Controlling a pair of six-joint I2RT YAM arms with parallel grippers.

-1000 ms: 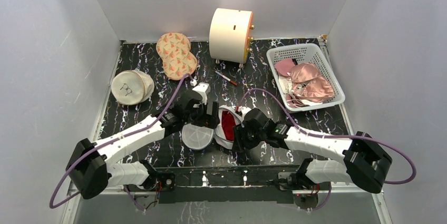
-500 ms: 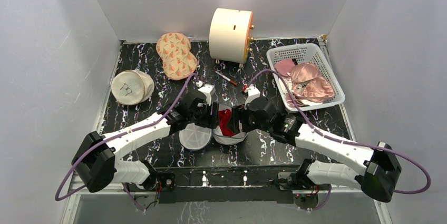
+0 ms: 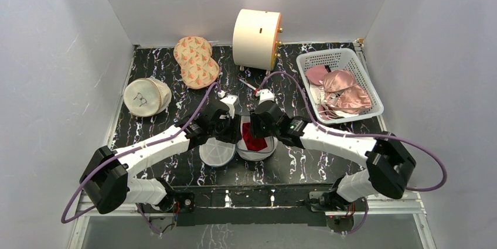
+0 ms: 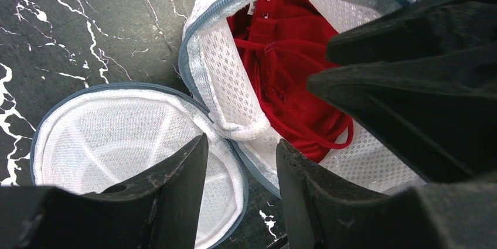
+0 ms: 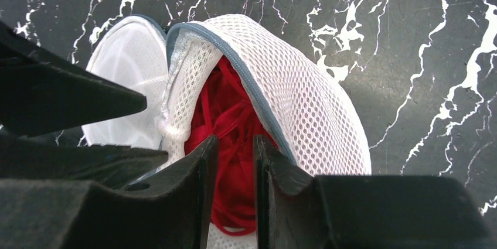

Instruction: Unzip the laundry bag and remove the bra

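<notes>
Black marbled table [image 3: 328,152], walled in grey, carries the whole setup.

**Grippers**
- Right gripper [image 5: 236,139]: the tips hover above the mouth of the bag [image 5: 305,102] with only a narrow slot between them. Red cloth of the bra [image 5: 228,108] shows in that slot. The cloth is not pinched and merely lies behind the tips.
- Left gripper [image 4: 241,142]: the jaws stand apart, astride the folded mesh edge where the lid [image 4: 117,143] joins the bag body. No contact with the mesh is visible, and nothing is held.

**Task status**
- Zip: undone. The lid lies flat on the table, inner face up, at the lower left of the left wrist view. Treat this step as complete.
- Bra: red, with thin straps, wholly inside the bag at the centre of the top view. Removal is not yet done.

**Remaining**
You probably need a firm pinch on the cloth and a lift clear of the mouth while the rim is held down. The straps may snag on the rim.

**Surroundings**
A basket [image 3: 328,55] of pink garments stands at the right. A cream pouch [image 3: 146,96] and an orange pouch [image 3: 196,61] lie at the upper left, and a drum [image 3: 256,38] stands at top centre. All are well apart from the bag.
</notes>
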